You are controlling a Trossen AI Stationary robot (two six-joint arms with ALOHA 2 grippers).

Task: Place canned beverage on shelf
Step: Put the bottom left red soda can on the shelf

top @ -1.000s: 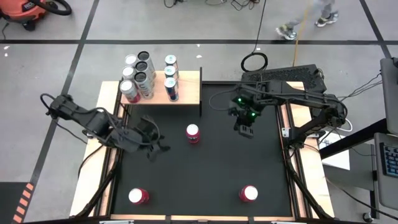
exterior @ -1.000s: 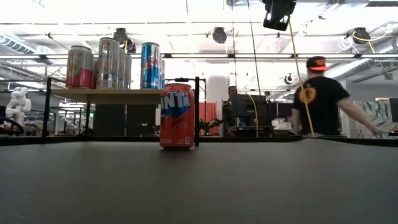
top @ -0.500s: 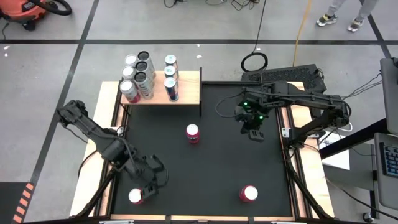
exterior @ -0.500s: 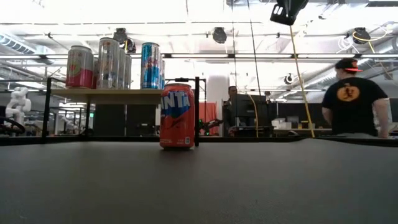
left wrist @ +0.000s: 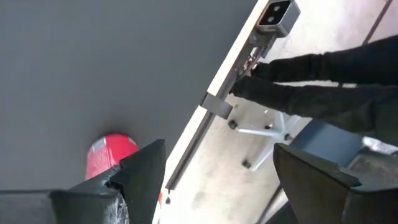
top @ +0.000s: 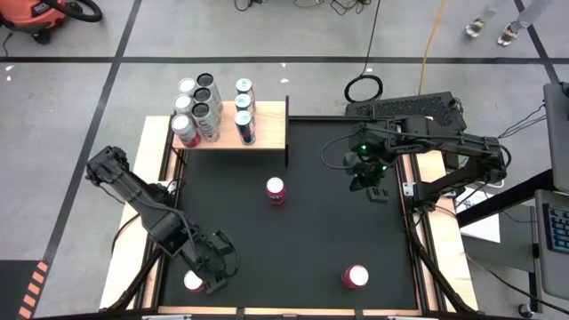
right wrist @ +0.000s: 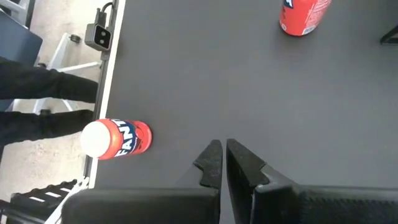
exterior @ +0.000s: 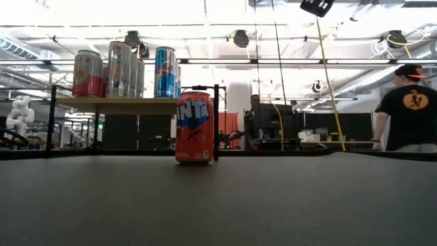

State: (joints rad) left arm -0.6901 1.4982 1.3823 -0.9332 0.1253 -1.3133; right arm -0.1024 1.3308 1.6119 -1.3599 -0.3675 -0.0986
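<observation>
Three red cans stand upright on the black mat: one at the middle (top: 276,189), one near left (top: 194,281), one near right (top: 356,276). The pale wood shelf (top: 267,129) at the far left bears several cans (top: 206,108) on its board. My left gripper (top: 220,267) hovers open just right of the near-left can (left wrist: 107,155), which shows beside one finger, outside the gap. My right gripper (top: 374,188) hangs shut above the mat's right part, holding nothing; its wrist view shows the near-right can (right wrist: 115,138) and the middle can (right wrist: 301,15).
Wooden rails (top: 153,204) border the mat on both sides. A person (exterior: 410,113) walks in the room behind the table. Bare mat (top: 311,240) lies between the three cans. A small camera (right wrist: 99,36) is mounted at the table's near edge.
My left gripper has swung from beside the middle of the mat toward the table's near edge, sinking and tipping downward, and now stands by the near-left can. My right gripper has drifted a little toward the right edge. The cans have not moved.
</observation>
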